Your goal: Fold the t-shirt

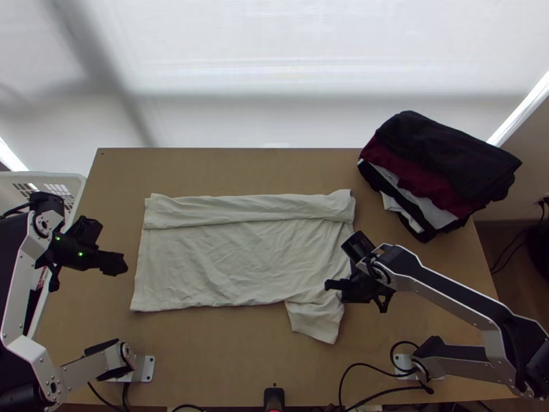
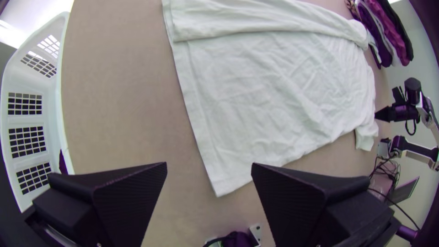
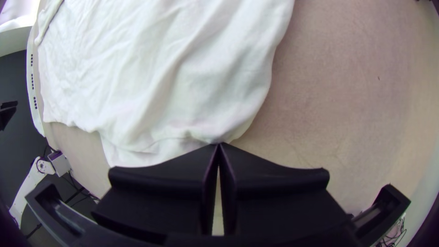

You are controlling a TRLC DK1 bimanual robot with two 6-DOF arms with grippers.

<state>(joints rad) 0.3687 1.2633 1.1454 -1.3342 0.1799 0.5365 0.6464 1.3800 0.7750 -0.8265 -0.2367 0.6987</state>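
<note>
So the off-white tee [image 1: 233, 254] lies across the table, far side folded into a long soft strip, near side and sleeve [image 1: 316, 321] probably still to fold, wrinkly cotton-looking fabric. Left claw [image 2: 209, 163]'s wide open; right claw [image 3: 218, 144]'s tips meet at its edge, can't tell if they're pinching cloth.

From where I stand, the creased cotton t-shirt [image 1: 233, 264] is a plain, pale greenish cream, and the flat wooden bench [image 1: 226, 353] is a warm light brown. The stacked pile of folded fabric clothes [image 1: 446, 158] shows black, deep maroon and white. The slotted plastic basket [image 1: 77, 180] is white, patterned with dark grids. The left pincer [image 1: 111, 244] and right pincer [image 1: 339, 291] are black.
</note>
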